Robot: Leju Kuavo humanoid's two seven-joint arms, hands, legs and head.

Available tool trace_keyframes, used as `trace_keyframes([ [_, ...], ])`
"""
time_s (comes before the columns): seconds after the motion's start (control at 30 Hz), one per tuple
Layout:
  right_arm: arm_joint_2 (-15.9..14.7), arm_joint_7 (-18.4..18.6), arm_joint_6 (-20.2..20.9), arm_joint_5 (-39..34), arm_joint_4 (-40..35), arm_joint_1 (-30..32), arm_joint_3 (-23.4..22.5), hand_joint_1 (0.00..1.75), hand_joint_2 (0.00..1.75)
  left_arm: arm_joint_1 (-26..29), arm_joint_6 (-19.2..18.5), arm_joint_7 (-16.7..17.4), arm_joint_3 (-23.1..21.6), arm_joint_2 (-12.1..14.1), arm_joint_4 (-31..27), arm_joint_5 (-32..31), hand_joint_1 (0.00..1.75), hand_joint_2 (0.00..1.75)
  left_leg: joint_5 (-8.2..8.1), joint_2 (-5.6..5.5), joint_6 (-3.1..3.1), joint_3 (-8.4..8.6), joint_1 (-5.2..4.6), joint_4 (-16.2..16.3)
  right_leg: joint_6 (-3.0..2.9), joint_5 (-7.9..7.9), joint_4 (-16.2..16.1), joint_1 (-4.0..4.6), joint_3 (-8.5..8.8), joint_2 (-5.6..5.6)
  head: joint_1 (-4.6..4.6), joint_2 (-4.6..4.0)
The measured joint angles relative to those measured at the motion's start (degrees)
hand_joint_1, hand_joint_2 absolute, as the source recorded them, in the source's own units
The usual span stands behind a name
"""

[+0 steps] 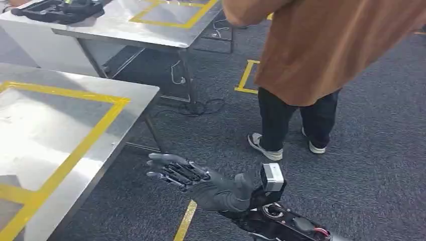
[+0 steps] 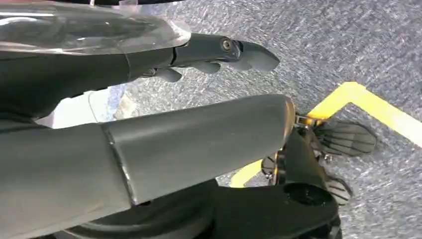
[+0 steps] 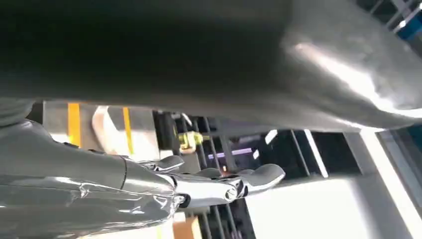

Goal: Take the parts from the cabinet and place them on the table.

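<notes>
No text, label, brand, number or sign can be read in any of the views.

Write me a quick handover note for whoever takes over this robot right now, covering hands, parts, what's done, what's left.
Right hand: held out over the carpet beside the near steel table, fingers spread, holding nothing.
Left hand: fingers extended, nothing in it, pointing down at the carpet and a strip of yellow floor tape.
Parts: some black parts lie on the far table. The near table's bare top carries yellow tape. No cabinet can be made out.
A person stands close ahead.
Left to do: face the cabinet and fetch the next part.
</notes>
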Motion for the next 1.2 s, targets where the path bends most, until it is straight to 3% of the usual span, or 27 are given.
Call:
trace_keyframes([
  [0.03,-0.1,0.0,-0.2,0.0,-0.2,0.2,-0.3,0.0,0.0,-0.1,0.0,0.0,0.0,0.0,0.0,0.0,0.0,0.0,-0.65,-1.36,-0.6,-0.16,0.31,0.6,-0.52,0.41,-0.5,-0.53,0.94,0.52,0.07,0.0],
  [0.07,-0.2,0.0,-0.2,0.0,-0.5,0.3,-0.5,0.0,0.0,-0.2,0.0,0.0,0.0,0.0,0.0,0.0,0.0,0.0,-2.05,-4.42,-0.8,-0.8,0.33,2.4,-0.76,0.58,-0.5,-0.46,0.84,1.08,-0.37,0.0],
  [0.1,-0.2,0.0,-0.3,0.0,-0.5,0.2,-0.7,0.0,0.0,-0.2,0.0,0.0,0.0,0.0,0.0,0.0,0.0,0.0,-4.43,-6.27,-0.8,-2.54,0.35,6.1,-1.11,0.82,-0.5,-0.48,0.63,1.53,-0.81,0.0],
  [0.17,-0.3,0.0,-0.4,0.0,-0.7,0.4,-1.1,0.0,0.0,0.1,0.0,0.1,0.0,-0.1,0.0,0.0,0.0,0.0,-8.49,-7.51,-0.79,-7.25,0.34,15.7,-1.32,0.94,-0.5,-0.36,0.32,2.85,-1.37,0.0],
  [0.2,-0.5,0.0,-0.4,0.0,-0.7,0.6,-1.3,0.0,0.0,0.3,0.0,0.2,0.0,-0.1,0.0,0.0,0.0,0.0,-9.28,-7.59,-0.74,-9.21,0.34,19.1,-1.35,0.96,-0.4,-0.32,0.24,3.69,-1.57,0.0],
  [0.23,-0.6,0.0,-0.4,0.0,-0.7,0.7,-1.4,0.0,0.0,0.4,0.0,0.2,0.0,-0.1,0.0,0.0,0.0,0.0,-8.39,-7.6,-0.64,-9.67,0.34,19.3,-1.34,0.96,-0.4,-0.29,0.29,4.43,-1.79,0.0],
  [0.3,-0.8,0.0,-0.8,0.0,-1.0,1.1,-1.9,0.0,0.0,0.4,0.0,0.2,0.0,-0.1,0.0,0.0,0.0,0.0,-2.98,-7.85,-0.3,-6.59,0.35,11.9,-1.3,0.94,-0.3,-0.31,0.54,6.01,-2.38,0.0],
  [0.33,-0.8,0.0,-0.9,0.0,-1.2,1.2,-2.1,0.0,0.0,0.3,0.0,0.2,0.0,0.0,0.0,0.0,0.0,0.0,0.12,-8.63,-0.04,-3.93,0.38,5.7,-1.23,0.89,-0.3,-0.32,0.65,6.7,-2.62,0.0],
  [0.37,-0.8,0.0,-0.9,0.0,-1.4,1.2,-2.2,0.0,0.0,0.2,0.0,0.3,0.0,0.1,0.0,0.0,0.0,0.0,1.37,-11.11,0.22,-2.37,0.51,1.5,-1.07,0.79,-0.2,-0.46,0.46,7.04,-2.78,0.0],
  [0.4,-0.9,0.0,-0.9,0.0,-1.6,1.3,-2.5,0.0,0.0,0.1,0.0,0.3,0.0,0.1,0.0,0.0,0.0,0.0,1.11,-12.17,0.21,-2.14,0.58,0.5,-0.66,0.71,0.2,-0.05,-0.09,7.77,-2.97,0.0],
  [0.5,-1.1,0.0,-1.0,-0.1,-2.1,1.6,-2.9,0.0,0.0,0.0,0.0,0.3,0.0,0.0,0.0,0.0,0.0,0.0,1.06,-10.5,0.78,-1.95,0.22,0.5,0.35,0.89,-0.2,-0.68,-0.34,9.19,-2.51,0.0],
  [0.53,-1.2,0.1,-1.1,-0.1,-2.4,1.7,-3.1,0.0,0.0,0.1,0.0,0.3,0.0,-0.3,0.0,-0.1,0.0,0.0,1.32,-9.58,1.2,-1.72,0.67,-0.1,0.76,0.76,0.0,-0.5,-1.01,9.6,-2.62,0.0],
  [0.57,-1.3,0.1,-1.3,-0.1,-2.6,1.9,-3.3,0.0,0.0,0.1,0.0,0.3,0.0,-0.3,0.0,-0.2,0.0,0.0,1.4,-8.88,1.38,-1.47,0.7,-0.4,0.91,-0.34,1.6,-0.36,-1.46,6.9,-2.45,0.0],
  [0.6,-1.4,0.2,-1.4,0.0,-2.7,1.9,-3.5,0.0,0.0,0.1,-0.1,0.2,0.0,-0.3,0.0,-0.4,0.0,0.0,1.29,-8.39,1.74,-1.42,0.65,-0.4,1.19,-2.41,5.0,-0.37,-2.98,4.73,-1.51,0.0],
  [0.63,-1.5,0.3,-1.7,0.3,-2.8,1.9,-3.6,0.0,0.0,0.1,-0.4,0.2,0.0,-0.2,0.0,-0.7,0.0,0.0,1.22,-7.64,1.85,-1.38,0.51,-0.4,1.49,-5.12,10.5,-0.58,-5.6,3.41,-0.94,0.0],
  [0.7,-1.6,0.5,-2.5,0.7,-2.9,2.5,-3.8,0.0,0.0,0.1,-0.6,0.0,0.0,-0.2,0.0,-1.3,0.0,0.0,1.06,-6.24,1.93,-1.29,0.42,-0.4,1.84,-8.11,18.9,-0.88,-9.61,2.75,-0.87,0.0],
  [0.73,-1.7,0.5,-2.8,1.0,-3.2,3.1,-4.0,0.0,0.0,0.1,-0.7,0.0,0.0,-0.2,0.0,-1.4,0.0,0.0,0.96,-5.64,1.91,-1.21,0.42,-0.4,1.91,-7.7,19.5,-1.02,-9.89,2.69,-0.72,0.0],
  [0.77,-1.8,0.5,-2.9,1.0,-3.3,3.5,-4.3,0.0,0.0,0.1,-0.7,0.0,0.0,-0.2,0.0,-1.6,0.0,0.0,0.84,-5.06,1.82,-1.08,0.44,-0.4,1.96,-6.0,17.3,-1.13,-8.77,2.6,-0.46,0.0],
  [0.83,-2.0,0.6,-3.1,1.0,-3.9,3.8,-4.5,0.0,0.0,0.1,-1.0,0.0,0.0,-0.2,0.0,-1.6,0.0,0.0,0.51,-3.95,1.49,-0.48,0.52,-0.4,1.85,-0.78,6.8,-1.12,-3.25,1.42,0.17,0.0],
  [0.87,-2.1,0.6,-3.2,1.0,-4.3,3.9,-4.7,0.0,0.0,0.1,-1.0,0.0,0.0,-0.2,0.0,-1.6,0.0,0.0,0.31,-3.43,1.21,-0.1,0.48,-0.4,1.69,0.89,1.5,-1.04,-0.46,-0.84,0.52,0.0],
  [0.9,-2.1,0.7,-3.2,1.0,-4.6,3.9,-4.7,0.0,0.0,0.1,-1.1,0.0,0.0,-0.2,0.0,-1.6,0.0,0.0,0.02,-3.09,0.78,-0.04,-0.02,-0.1,1.3,0.09,0.0,-0.2,0.06,-1.64,0.72,0.0],
  [0.97,-2.2,0.7,-3.3,1.0,-4.9,4.4,-5.0,0.0,0.0,0.0,-1.1,0.0,0.0,-0.2,0.0,-1.6,0.0,0.0,0.01,-2.14,0.39,0.18,-0.01,-0.4,0.53,0.24,0.1,-0.3,-0.26,-0.44,0.04,0.0],
  [1.03,-2.2,0.7,-3.3,1.0,-5.3,4.6,-5.1,0.0,0.0,-0.1,-1.1,0.0,0.0,-0.2,0.0,-1.6,0.0,0.0,-0.18,-1.02,-0.37,0.7,0.2,-0.5,-0.39,0.55,-0.4,-0.17,0.0,0.9,0.18,0.0],
  [1.07,-2.2,0.7,-3.3,1.2,-5.6,4.7,-5.1,0.0,0.0,-0.2,-1.1,0.0,0.0,-0.2,0.0,-1.6,0.0,0.0,-1.09,-3.02,-0.8,0.62,0.52,0.5,-0.72,0.83,-0.7,-0.53,0.87,1.3,0.2,0.0],
  [1.1,-2.2,0.7,-3.3,1.2,-5.7,4.6,-5.2,0.0,0.0,-0.2,-1.1,-0.2,0.0,-0.3,0.0,-1.6,0.0,0.0,-3.0,-5.56,-0.86,-0.65,0.46,3.1,-1.07,1.07,-0.8,-0.58,0.81,1.83,-0.33,0.0],
  [1.13,-2.2,0.9,-3.3,1.3,-5.8,4.6,-5.4,0.0,0.0,-0.3,-1.2,-0.2,0.0,-0.3,0.0,-1.7,0.0,0.0,-5.85,-6.98,-0.85,-3.2,0.48,8.4,-1.35,1.25,-0.8,-0.53,0.59,2.21,-0.81,0.0],
  [1.2,-2.3,0.9,-3.3,1.4,-6.0,4.8,-5.4,0.0,0.0,0.0,-1.2,-0.2,0.0,-0.4,0.0,-1.8,0.0,0.0,-9.37,-7.61,-0.75,-8.37,0.44,18.5,-1.49,1.33,-0.8,-0.33,0.42,3.47,-1.44,0.0],
])
